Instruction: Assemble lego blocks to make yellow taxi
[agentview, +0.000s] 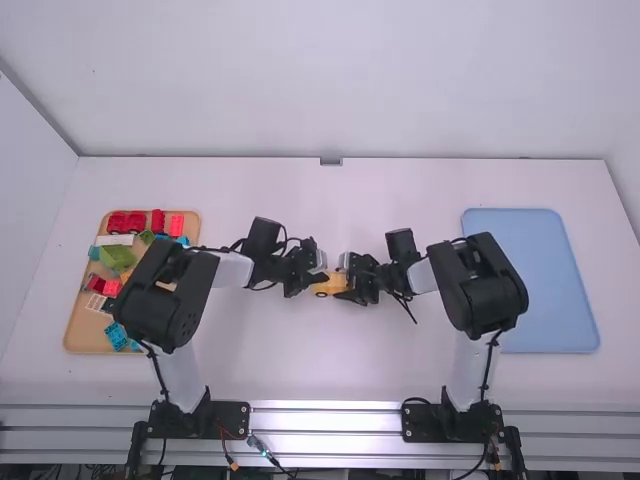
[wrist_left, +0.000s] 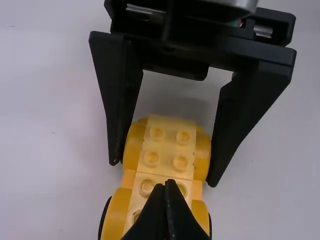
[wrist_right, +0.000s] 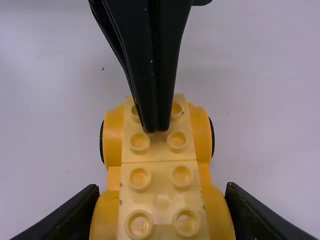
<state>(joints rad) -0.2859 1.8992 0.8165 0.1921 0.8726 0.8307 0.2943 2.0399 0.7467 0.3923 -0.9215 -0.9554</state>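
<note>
Yellow toy car body of plastic LEGO bricks (wrist_right: 161, 175), w/ a strip of pale-yellow studded plates, rounded orange-yellow sides & dark wheels, is on or just above the white tabletop (agentview: 300, 360), btwn the 2 grippers. R gripper (agentview: 343, 281) is clamped on the car, 1 finger each side at its R-arm end. L gripper (agentview: 320, 279) is closed, empty, its tips together over the studs at the car's other end; can't tell if they touch.

Well L of the car: tan shallow tray (agentview: 84, 335) w/ assorted bricks, incl. red bricks (agentview: 126, 222), a white flat brick (agentview: 114, 240), a green brick (agentview: 117, 257) & a blue studded brick (agentview: 116, 335). Well R of the car: light-blue rectangular tray (agentview: 545, 280), partly behind the R arm.
</note>
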